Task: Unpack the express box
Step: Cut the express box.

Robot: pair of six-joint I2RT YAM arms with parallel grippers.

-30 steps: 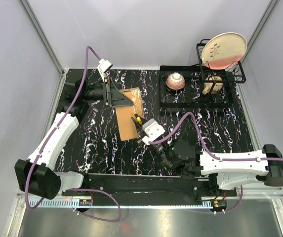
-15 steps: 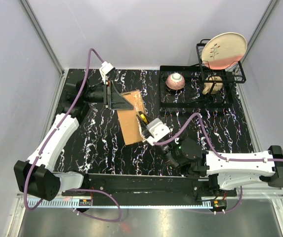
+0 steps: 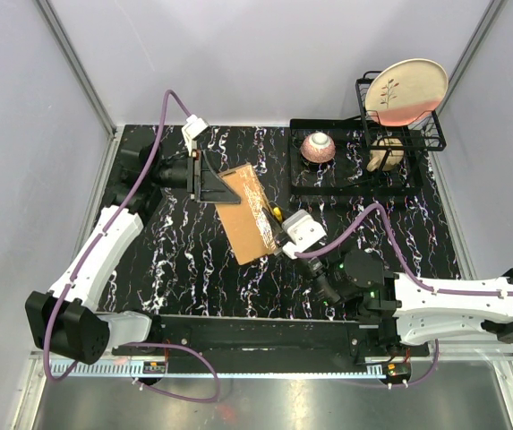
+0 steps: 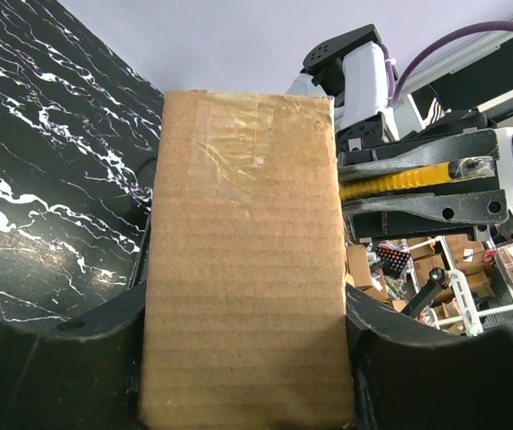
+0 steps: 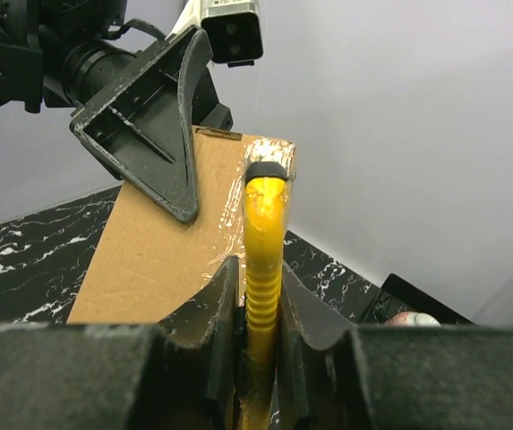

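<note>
Two grippers share this job, and both are mine. My left gripper (image 3: 209, 177) is clamped across one end of the small, flat, brown cardboard express box (image 3: 249, 213), its jaws pressed against the two broad faces, as the left wrist view shows. The box hangs out over the middle of the black, white-veined table (image 3: 175, 260), slanting from my left gripper toward my right one. I cannot tell whether its lower end rests on the tabletop or floats just above it. I hold it this way so that the taped face is turned up and the carton cannot slide when a blade pushes on it.

My right gripper (image 5: 258, 309) is closed tight on the ribbed yellow plastic utility knife (image 5: 263, 237), with the handle pinched between the pads and the black nose pointing forward. That nose sits just at the strip of glossy clear tape (image 5: 238, 202) that seals the flap. Whether the blade actually touches the tape is hidden from me.

I judge the box to be sealed, with nothing taken out yet, so the step in hand is slitting the tape. The cut should run along the seam and stay shallow, since a deep cut could damage the contents.
</note>
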